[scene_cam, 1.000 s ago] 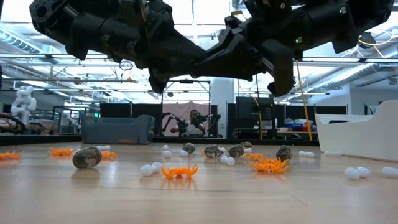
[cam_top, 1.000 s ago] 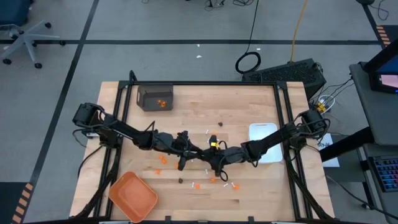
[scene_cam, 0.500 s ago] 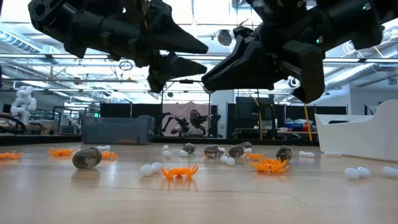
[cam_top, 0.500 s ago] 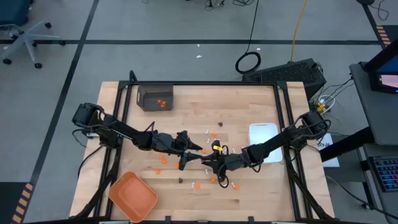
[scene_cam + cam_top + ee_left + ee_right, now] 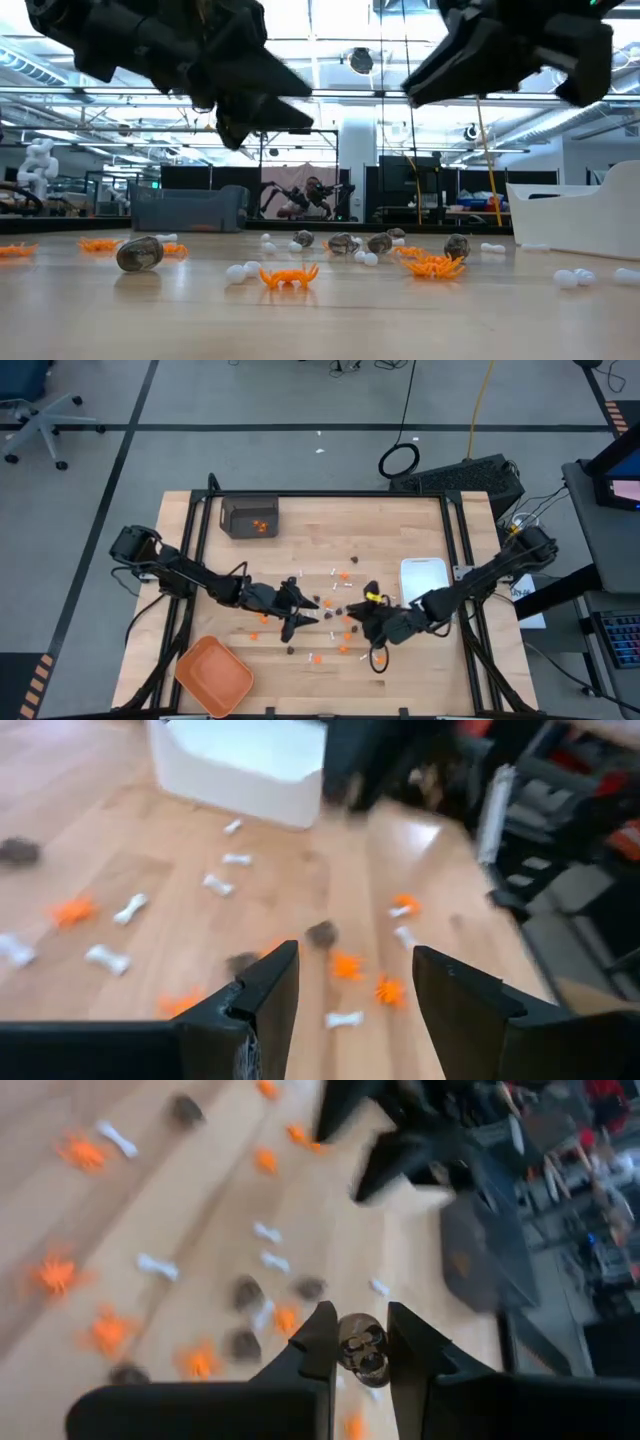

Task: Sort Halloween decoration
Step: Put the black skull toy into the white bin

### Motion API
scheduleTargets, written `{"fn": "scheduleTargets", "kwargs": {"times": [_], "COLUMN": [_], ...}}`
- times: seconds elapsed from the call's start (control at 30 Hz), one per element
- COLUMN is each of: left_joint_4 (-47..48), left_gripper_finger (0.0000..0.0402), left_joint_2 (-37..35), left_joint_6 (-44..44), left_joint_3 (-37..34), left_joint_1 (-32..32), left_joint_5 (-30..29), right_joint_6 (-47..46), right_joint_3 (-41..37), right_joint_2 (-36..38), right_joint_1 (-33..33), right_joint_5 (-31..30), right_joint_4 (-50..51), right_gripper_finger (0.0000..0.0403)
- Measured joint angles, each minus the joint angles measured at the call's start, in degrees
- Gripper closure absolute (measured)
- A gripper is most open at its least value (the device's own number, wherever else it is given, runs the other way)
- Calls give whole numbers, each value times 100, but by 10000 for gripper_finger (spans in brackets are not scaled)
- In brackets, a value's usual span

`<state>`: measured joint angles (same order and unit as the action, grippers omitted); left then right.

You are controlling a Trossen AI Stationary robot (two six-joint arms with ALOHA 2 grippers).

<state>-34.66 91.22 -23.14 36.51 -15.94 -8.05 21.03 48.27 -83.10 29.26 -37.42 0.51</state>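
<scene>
Transport step: right gripper (image 5: 362,1342) clamps a dark skull piece (image 5: 362,1348) above the scattered Halloween decoration (image 5: 340,610) mid-table. Left gripper (image 5: 355,985) hovers nearby, jaws wide, empty. Next, probably carry skull to its container and release; which container, cannot tell.

tiny orange spider-like bits (image 5: 288,277), dark skull-shaped bits (image 5: 139,253) and small white bone sticks (image 5: 107,959) lie scattered mid-table; one dark skull (image 5: 363,1347) is pinched aloft.

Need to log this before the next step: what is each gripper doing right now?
Left gripper: open, holding nothing, above the table.
Right gripper: shut on a small dark skull, lifted above the scattered pieces.
</scene>
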Motion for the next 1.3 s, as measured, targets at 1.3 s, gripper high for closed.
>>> {"fn": "scheduleTargets", "kwargs": {"times": [1.3], "left_joint_4": [212], "left_gripper_finger": [205], "left_joint_2": [173], "left_joint_6": [695], "left_joint_3": [-7], "left_joint_1": [-22], "left_joint_5": [-980], "right_joint_6": [-7466], "right_joint_3": [-531], "right_joint_2": [1872], "right_joint_1": [-29], "right_joint_5": [473], "right_joint_4": [5846], "right_gripper_finger": [367]}}
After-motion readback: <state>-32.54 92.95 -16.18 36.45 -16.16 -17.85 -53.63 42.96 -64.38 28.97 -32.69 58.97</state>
